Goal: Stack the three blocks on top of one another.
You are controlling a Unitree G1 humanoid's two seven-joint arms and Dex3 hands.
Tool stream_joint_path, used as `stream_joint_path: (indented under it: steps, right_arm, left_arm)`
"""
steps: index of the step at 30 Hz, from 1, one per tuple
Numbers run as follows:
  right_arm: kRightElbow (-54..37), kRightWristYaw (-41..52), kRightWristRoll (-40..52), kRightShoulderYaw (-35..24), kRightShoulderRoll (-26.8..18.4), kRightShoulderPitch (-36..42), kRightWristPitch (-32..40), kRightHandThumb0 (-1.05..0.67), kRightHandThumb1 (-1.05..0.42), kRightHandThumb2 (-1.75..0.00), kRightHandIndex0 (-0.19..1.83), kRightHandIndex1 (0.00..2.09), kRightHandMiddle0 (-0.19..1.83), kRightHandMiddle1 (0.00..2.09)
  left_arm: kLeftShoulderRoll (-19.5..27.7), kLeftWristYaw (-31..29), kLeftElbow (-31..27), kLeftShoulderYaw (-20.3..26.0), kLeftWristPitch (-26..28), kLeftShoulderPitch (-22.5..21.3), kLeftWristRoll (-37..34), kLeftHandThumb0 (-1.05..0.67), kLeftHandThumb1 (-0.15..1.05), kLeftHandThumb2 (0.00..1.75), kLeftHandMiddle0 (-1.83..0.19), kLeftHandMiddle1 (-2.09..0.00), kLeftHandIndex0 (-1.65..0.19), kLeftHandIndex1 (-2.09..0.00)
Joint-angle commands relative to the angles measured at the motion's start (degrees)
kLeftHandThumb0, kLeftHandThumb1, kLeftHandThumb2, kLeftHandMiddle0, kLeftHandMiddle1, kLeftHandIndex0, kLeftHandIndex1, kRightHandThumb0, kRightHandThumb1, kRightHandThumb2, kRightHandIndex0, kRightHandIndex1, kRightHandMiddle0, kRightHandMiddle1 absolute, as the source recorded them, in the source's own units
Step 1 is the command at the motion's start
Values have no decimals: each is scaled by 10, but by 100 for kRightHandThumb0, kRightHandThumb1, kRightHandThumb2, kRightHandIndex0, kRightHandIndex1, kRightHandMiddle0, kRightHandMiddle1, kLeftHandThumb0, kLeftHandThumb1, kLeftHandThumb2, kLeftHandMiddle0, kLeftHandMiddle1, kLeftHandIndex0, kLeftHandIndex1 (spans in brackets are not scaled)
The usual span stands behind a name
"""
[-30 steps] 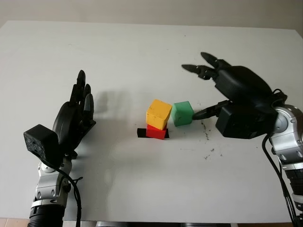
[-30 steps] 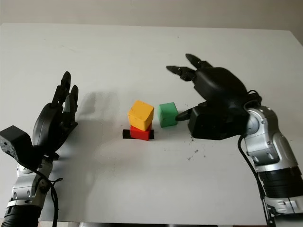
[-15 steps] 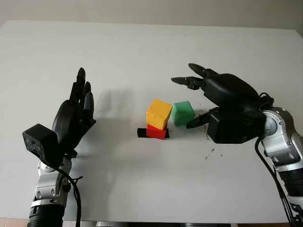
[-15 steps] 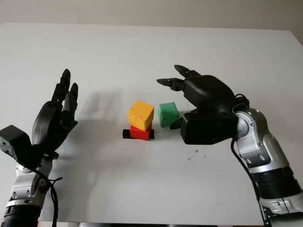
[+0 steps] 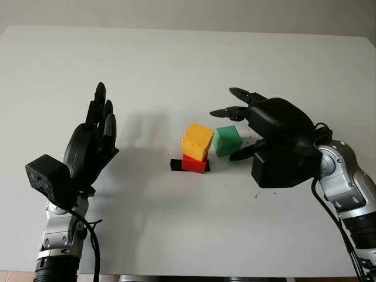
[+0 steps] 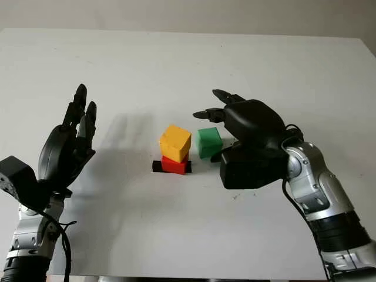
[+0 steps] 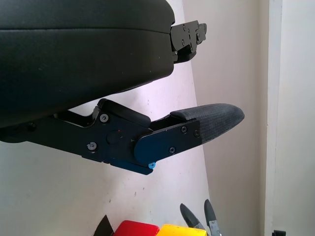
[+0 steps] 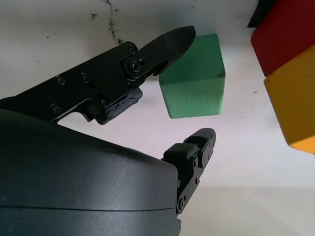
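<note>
White table (image 5: 176, 70) w/ black mark (image 5: 175, 165)

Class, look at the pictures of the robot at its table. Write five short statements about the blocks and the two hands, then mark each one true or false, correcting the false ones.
1. The yellow block sits on the red block. True.
2. The green block is on top of the stack. False: it stands on the table beside the stack.
3. The right hand is open around the green block, not yet holding it. True.
4. The left hand holds the red block. False: it is open, left of the blocks.
5. All three blocks are stacked. False: two are.
</note>
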Motion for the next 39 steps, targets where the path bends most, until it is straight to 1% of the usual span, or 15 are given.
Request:
stream_joint_path:
  steps: [1, 4, 5, 7, 9, 10, 12, 18, 25, 27, 31, 33, 39]
  right_arm:
    - [6, -7, -4, 3, 0, 7, -6, -46, -81, -6, 17, 10, 62, 19]
    - [11, -16, -2, 2, 4, 7, -10, -42, -81, -6, 20, 10, 68, 24]
    - [13, -19, 0, 2, 6, 7, -12, -39, -82, -6, 21, 9, 63, 36]
    - [15, -32, -4, 2, 8, 8, -17, -36, -83, -5, 26, 8, 49, 85]
    - [13, -37, -7, 1, 7, 9, -16, -34, -84, -6, 28, 8, 48, 101]
    - [11, -37, -8, 1, 6, 9, -15, -32, -85, -6, 29, 8, 51, 107]
    - [6, -34, -13, 1, 3, 10, -13, -31, -87, -6, 31, 8, 54, 108]
    - [4, -32, -15, -1, 0, 10, -15, -30, -88, -5, 35, 8, 61, 104]
    - [5, -29, 2, -7, 2, 7, -20, -30, -87, -5, 36, 8, 61, 105]
    - [7, -26, 8, -10, 4, 2, -17, -29, -87, -5, 38, 7, 58, 112]
    - [5, 3, 73, -41, 13, -15, 11, -26, -85, -5, 37, 6, 56, 116]
    - [11, 18, 101, -53, 10, -29, 17, -29, -86, -5, 35, 5, 52, 120]
    - [42, 80, 177, -87, -2, -105, 45, -32, -87, -6, 37, 6, 53, 122]
  left_arm:
    - [3, -5, -5, 1, -9, 9, -4, -68, 105, 70, 19, 0, 19, 0]
    - [2, -5, -9, 2, -9, 12, -5, -67, 105, 69, 19, 0, 19, 0]
    - [1, -4, -10, 2, -10, 12, -5, -67, 105, 69, 19, 0, 19, 0]
    - [1, -3, -9, 2, -13, 13, -3, -67, 105, 67, 19, 0, 19, 0]
    - [1, -2, -9, 1, -14, 12, -3, -67, 105, 66, 19, 0, 19, 0]
    - [0, -1, -9, 1, -12, 13, -3, -67, 105, 64, 19, 0, 19, 0]
    - [-1, 1, -11, 1, -10, 13, -5, -67, 105, 63, 19, 0, 19, 0]
    - [-3, 8, -13, 2, -11, 13, -6, -67, 105, 59, 19, 0, 19, 0]
    - [-4, 11, -18, 1, -9, 16, -6, -65, 105, 58, 19, 0, 19, 0]
    - [-4, 10, -17, 0, -11, 16, -6, -64, 105, 57, 19, 0, 19, 0]
    - [-3, 10, -14, 1, -12, 14, -6, -64, 105, 56, 19, 0, 19, 0]
    - [-2, 12, -14, 1, -12, 15, -3, -64, 105, 56, 19, 0, 19, 0]
    - [-1, 14, -19, 0, -7, 16, -2, -64, 105, 56, 19, 0, 19, 0]
